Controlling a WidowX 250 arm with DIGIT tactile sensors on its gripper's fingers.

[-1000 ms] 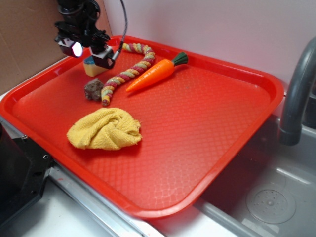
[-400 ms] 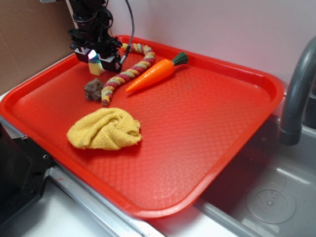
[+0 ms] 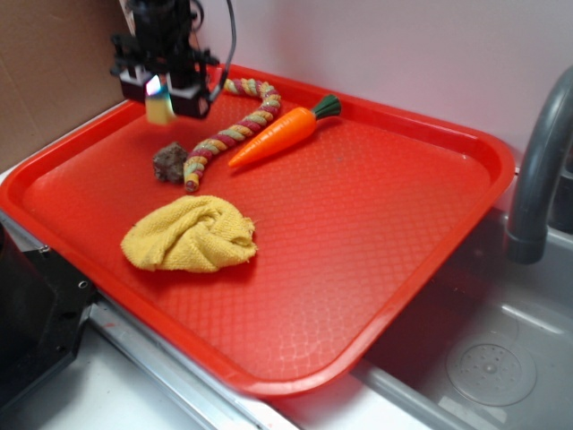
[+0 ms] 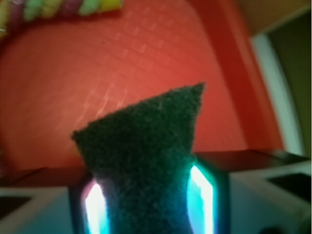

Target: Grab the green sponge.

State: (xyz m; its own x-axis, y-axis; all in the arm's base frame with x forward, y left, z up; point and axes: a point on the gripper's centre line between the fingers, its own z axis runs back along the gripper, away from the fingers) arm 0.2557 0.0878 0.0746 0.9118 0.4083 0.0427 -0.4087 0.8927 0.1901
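My gripper (image 3: 161, 97) hangs over the far left corner of the red tray (image 3: 421, 260), shut on the green sponge (image 3: 160, 109). In the exterior view only the sponge's yellow foam shows, poking out below the fingers and lifted off the tray floor. Its dark green scouring face (image 4: 146, 156) fills the wrist view, squeezed between the two lit pads (image 4: 201, 197), with its pointed corner sticking forward over the tray.
A dark brown rough lump (image 3: 168, 162) lies just below the gripper. A braided rope toy (image 3: 228, 134), a toy carrot (image 3: 282, 133) and a crumpled yellow cloth (image 3: 190, 235) also rest on the tray. A sink (image 3: 483, 358) and grey faucet (image 3: 537, 170) stand to the right.
The gripper dropped onto the sponge and shut on it, then rose slightly to the left, lifting the sponge off the tray.
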